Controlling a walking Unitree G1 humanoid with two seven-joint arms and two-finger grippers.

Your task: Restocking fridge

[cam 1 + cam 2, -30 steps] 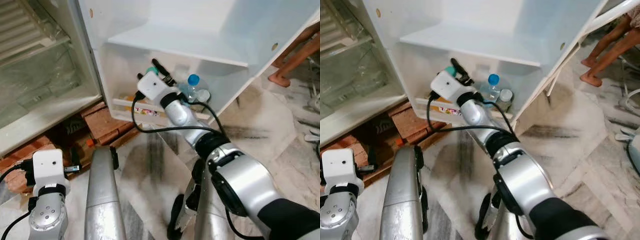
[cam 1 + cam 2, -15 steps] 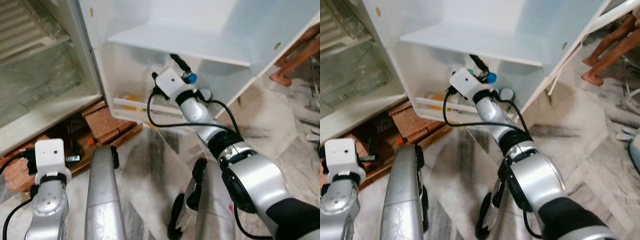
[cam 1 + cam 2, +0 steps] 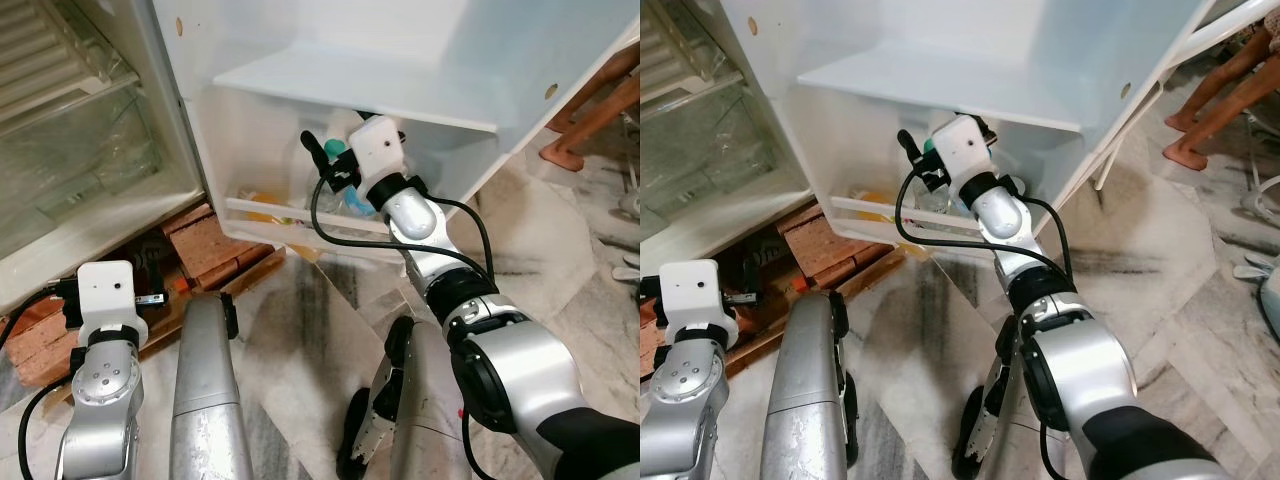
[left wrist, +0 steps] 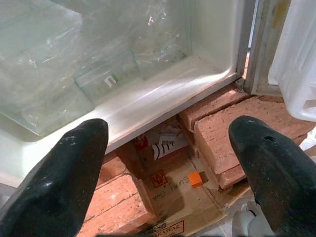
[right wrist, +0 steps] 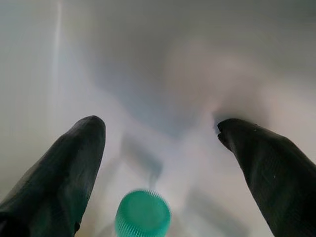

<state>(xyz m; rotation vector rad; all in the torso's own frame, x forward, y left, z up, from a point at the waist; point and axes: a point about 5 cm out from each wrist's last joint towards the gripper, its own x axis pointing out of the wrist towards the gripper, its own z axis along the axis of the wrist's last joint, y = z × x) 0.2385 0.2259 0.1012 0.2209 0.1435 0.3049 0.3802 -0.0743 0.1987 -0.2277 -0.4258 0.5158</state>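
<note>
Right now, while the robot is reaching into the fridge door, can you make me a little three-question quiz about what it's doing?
1. True or false: the right claw is squeezing the bottle with the green cap.
2. Which is in the door shelf of the fridge? A) the right claw B) the left claw C) both
3. Fill in: the bricks lie ____ the fridge body.

Key:
1. False. Its fingers are spread, the cap lies between them untouched.
2. A. The left claw hangs low, open, facing the bricks.
3. Under.
</note>
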